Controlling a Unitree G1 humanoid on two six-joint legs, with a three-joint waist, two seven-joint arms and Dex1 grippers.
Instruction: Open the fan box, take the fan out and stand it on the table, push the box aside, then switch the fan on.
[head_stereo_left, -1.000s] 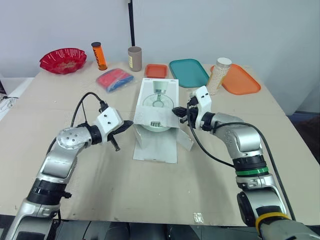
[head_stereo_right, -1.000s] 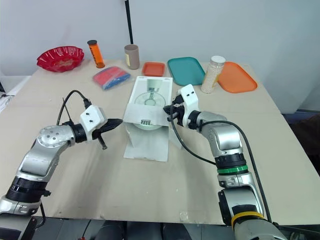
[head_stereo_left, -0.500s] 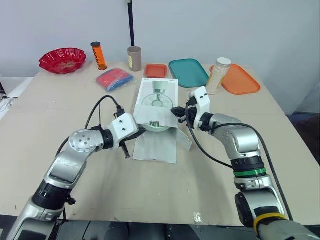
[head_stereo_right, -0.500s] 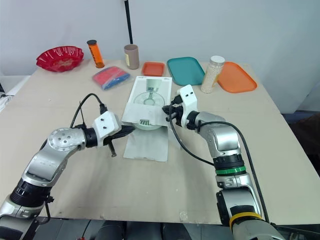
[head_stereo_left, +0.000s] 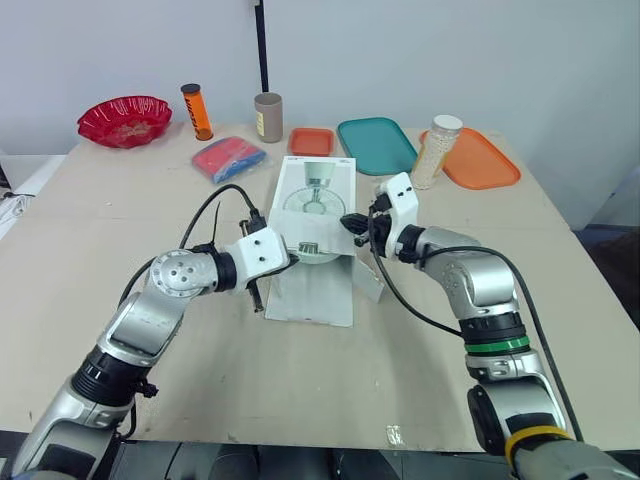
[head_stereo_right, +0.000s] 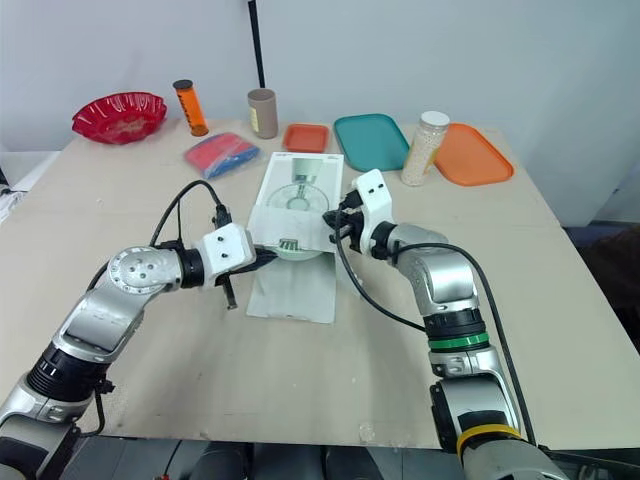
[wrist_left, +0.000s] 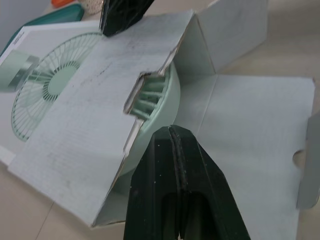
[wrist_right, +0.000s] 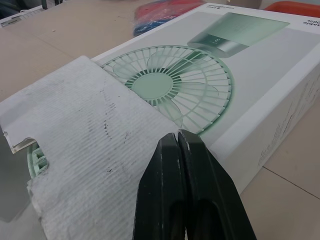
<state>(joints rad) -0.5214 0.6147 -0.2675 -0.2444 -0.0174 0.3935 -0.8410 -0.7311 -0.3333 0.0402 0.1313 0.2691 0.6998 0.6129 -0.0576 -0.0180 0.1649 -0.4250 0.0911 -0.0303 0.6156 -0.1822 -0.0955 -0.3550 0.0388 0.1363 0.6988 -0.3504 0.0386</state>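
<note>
While the right gripper (wrist_right: 178, 136) seemingly pinches the flap (wrist_right: 85, 115) up, the closed left gripper (wrist_left: 171, 132) should open around the fan (wrist_left: 152, 97) just ahead.

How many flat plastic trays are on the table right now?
3: a small red-orange tray just behind the white fan box, a teal tray to its right, and a larger orange tray at the far right, beside the jar of white beads.

Prob. test lab: plain wall (head_stereo_left: 450, 50), bare table (head_stereo_left: 300, 370) w/ teal tray (head_stereo_left: 377, 145), red bowl (head_stereo_left: 125, 119).
</note>
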